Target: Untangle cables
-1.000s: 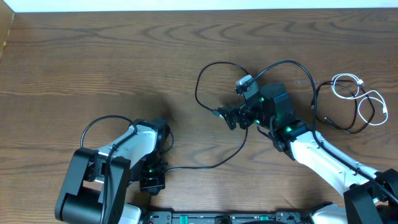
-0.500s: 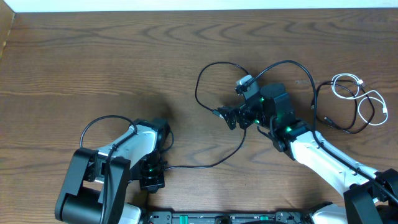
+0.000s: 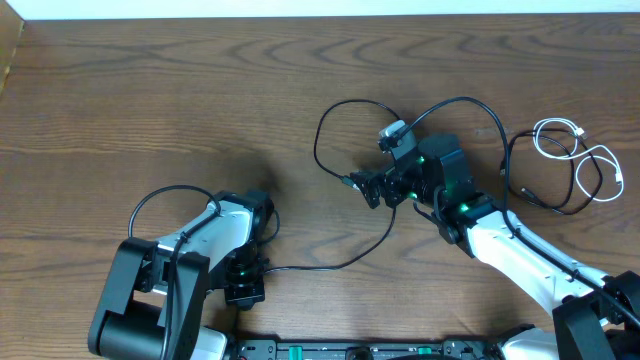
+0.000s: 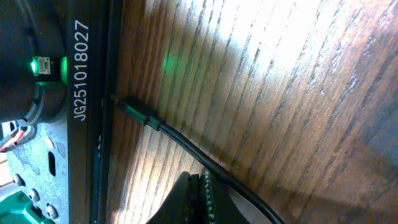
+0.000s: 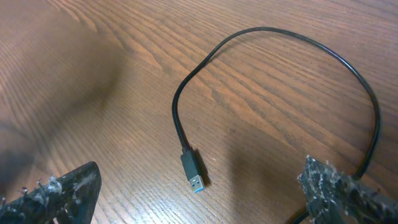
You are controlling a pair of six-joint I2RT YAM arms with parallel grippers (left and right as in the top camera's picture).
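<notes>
The wooden table point(image 3: 150, 100) has much free surface ahead of both arms, up to its far edge, where a white strip begins. Its left edge shows only in the far corner.

The left gripper point(image 4: 200, 190) is clenched with nothing between its fingers, and it sits low beside a dark frame point(image 4: 102, 50). On that frame the writing "JG251018027" point(image 4: 81, 68) can be read, with a green lamp point(image 4: 46, 65) next to it. A black cable point(image 4: 186, 146) lies on the wood just in front of this gripper and passes close by the fingertips. Its plug end reaches the frame's edge. Whether the cable touches the fingers I cannot tell.

The right gripper point(image 3: 370, 190) is released, with the jaws wide apart. Just ahead of it, between the two fingers, lies the blue-tipped plug point(image 5: 194, 169) of a looped cable point(image 5: 261, 31), not touched. To the right of this gripper, well apart from it, a white cable point(image 3: 560, 140) and a second black cable point(image 3: 545, 205) lie crossing each other.
</notes>
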